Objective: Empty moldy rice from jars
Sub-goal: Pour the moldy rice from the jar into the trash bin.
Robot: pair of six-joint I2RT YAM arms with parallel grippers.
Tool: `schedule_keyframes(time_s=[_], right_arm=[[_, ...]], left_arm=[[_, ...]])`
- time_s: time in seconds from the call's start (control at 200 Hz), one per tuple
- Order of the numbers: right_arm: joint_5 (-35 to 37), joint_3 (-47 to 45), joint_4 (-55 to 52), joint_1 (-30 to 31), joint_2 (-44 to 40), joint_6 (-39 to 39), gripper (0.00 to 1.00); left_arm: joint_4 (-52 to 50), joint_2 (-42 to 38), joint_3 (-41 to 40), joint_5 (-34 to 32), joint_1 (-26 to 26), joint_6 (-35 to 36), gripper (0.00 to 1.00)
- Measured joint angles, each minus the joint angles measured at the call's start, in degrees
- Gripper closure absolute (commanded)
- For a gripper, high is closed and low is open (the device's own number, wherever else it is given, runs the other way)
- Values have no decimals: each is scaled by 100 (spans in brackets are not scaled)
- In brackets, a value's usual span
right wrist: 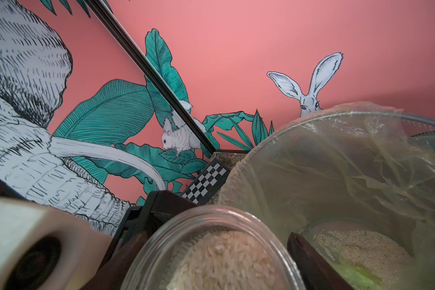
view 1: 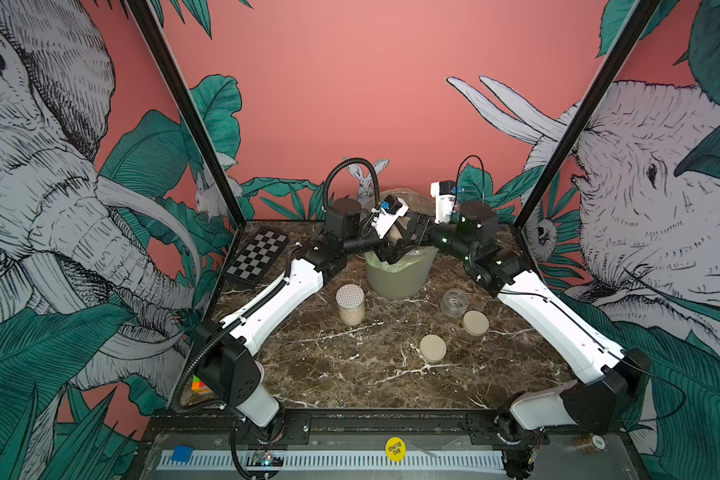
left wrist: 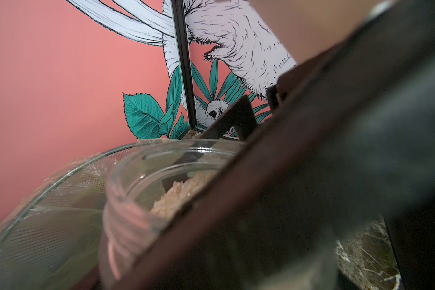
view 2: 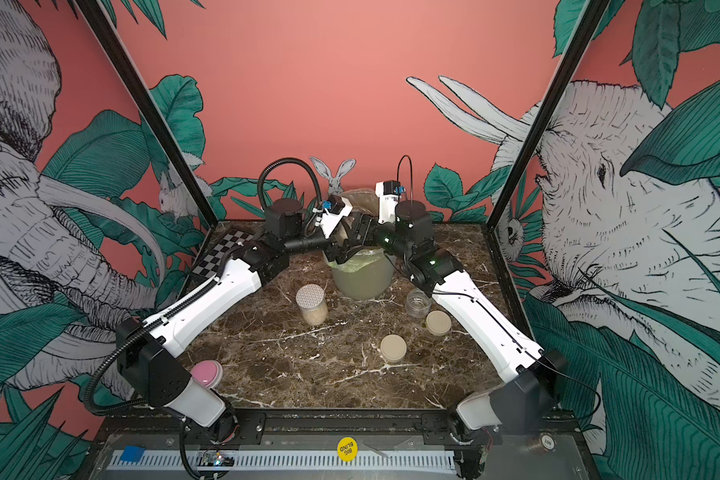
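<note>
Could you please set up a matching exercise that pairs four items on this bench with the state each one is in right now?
Things
1. tall clear jar with white dotted lid
2. squat clear jar beside the lids
3. two round beige lids
4. lidless clear jar between the two arms

States
A. lying on the brown marble table, off any jar
B. raised above the translucent bin with green-tinted bag, off-white rice inside
C. open and empty
D. closed, standing upright, rice inside

Pairs: 1-D, 2-C, 3-A, 4-B
</note>
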Motion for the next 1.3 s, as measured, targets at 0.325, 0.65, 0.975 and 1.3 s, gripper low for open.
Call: schedule_keyframes(time_s=[0.325,0.65,0.975,1.3], right_arm=[[15,98,20,-13,131,0,68],[-48,756,-258,-61,470,-37,76],[66,1211,-415,-149,909,208,76],[282,1414,-415,-227,1102,367,77]], left_arm=[[31,28,-4,-11,55,-76,48],[531,26,-63,-79,127,-339,18],[758,-105,-376,-269,179,-439,0],[1012,-481,-798,-382,181,-586,1]])
